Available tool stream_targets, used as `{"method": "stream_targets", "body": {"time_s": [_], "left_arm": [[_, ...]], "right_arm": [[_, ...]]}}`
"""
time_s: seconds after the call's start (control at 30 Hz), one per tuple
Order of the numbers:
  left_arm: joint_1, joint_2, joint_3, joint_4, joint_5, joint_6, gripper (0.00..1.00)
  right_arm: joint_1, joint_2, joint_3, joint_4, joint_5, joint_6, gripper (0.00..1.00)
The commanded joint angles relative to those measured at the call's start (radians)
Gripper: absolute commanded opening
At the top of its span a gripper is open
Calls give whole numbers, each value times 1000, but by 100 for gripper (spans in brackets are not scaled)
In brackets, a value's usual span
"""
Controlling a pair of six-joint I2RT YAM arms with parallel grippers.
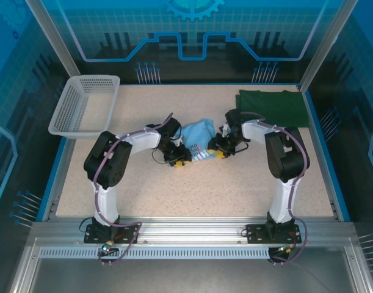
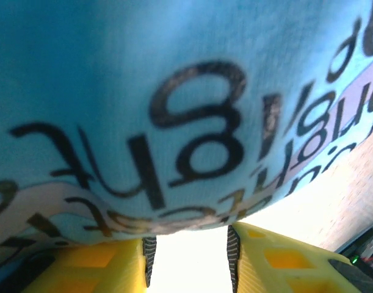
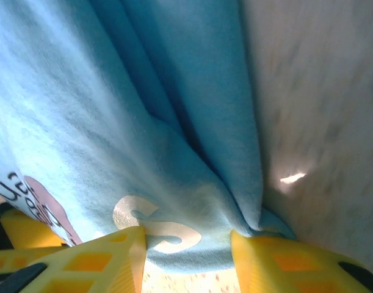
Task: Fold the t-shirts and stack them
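Light blue t-shirt (image 1: 197,138): bunched in a crumpled heap near the centre of the desk (image 1: 192,195), printed lettering facing up at its 6 o'clock edge.
Dark green t-shirt (image 1: 273,105): lies flat toward 2 o'clock on the desk, against the far right corner, well apart from the blue heap.
Left fingers (image 1: 180,162): at the heap's 7 o'clock edge. On the left wrist camera the yellow fingers (image 2: 113,268) are spread, with a bright bare gap between the tips; the lettered cloth (image 2: 186,110) hangs just over them.
Right fingers (image 1: 220,153): at the heap's 4 o'clock edge. On the right wrist camera the fingers (image 3: 101,256) stand apart with a gathered fold of the shirt (image 3: 174,152) lying between the tips; whether they press it, cannot tell.
White mesh basket (image 1: 82,104): toward 10 o'clock, at the far left corner, overhanging the desk edge.
Obstructions: the left arm (image 1: 113,159) and the right arm (image 1: 284,152) both bend inward toward the heap; the right arm's elbow sits just beside the green shirt's near edge.
Open desk: speckled surface (image 3: 314,91) shows beside the blue folds.
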Motion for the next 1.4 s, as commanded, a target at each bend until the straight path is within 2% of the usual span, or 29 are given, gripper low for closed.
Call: {"method": "stream_targets", "body": {"time_s": [0.0,0.17,0.3,0.4,0.5,0.57,0.6,0.67,0.8,0.9,1.07,1.13,1.37], "left_arm": [[-21,-86,-126,-114,-19,42,39],[-26,-271,-219,-156,19,34,41],[-8,-407,-158,-256,-5,44,51],[100,-463,-99,-290,-3,32,55],[224,-448,-75,-241,75,26,57],[269,-399,-52,-214,103,48,59],[288,-368,-40,-194,126,55,61],[315,-307,-31,-135,191,58,65],[346,-175,-9,-56,220,76,67],[348,-81,28,4,246,71,64],[353,2,63,89,251,70,59],[353,21,72,102,253,78,58],[352,47,62,117,262,109,42]], "right_arm": [[44,-55,-165,-18,48,-27,44],[107,-231,-328,26,32,-51,49],[106,-444,-403,34,50,-88,57],[56,-583,-421,57,63,-120,58],[1,-658,-470,225,60,-155,60],[-26,-674,-491,349,67,-176,69],[-37,-660,-477,381,72,-183,75],[-58,-576,-384,366,32,-230,75],[-100,-282,-136,255,-117,-253,65],[-85,-145,-26,203,-125,-293,64],[-64,-76,47,182,-98,-343,62],[-55,-48,76,156,-112,-360,58],[-9,-2,97,137,-62,-385,53]]}}
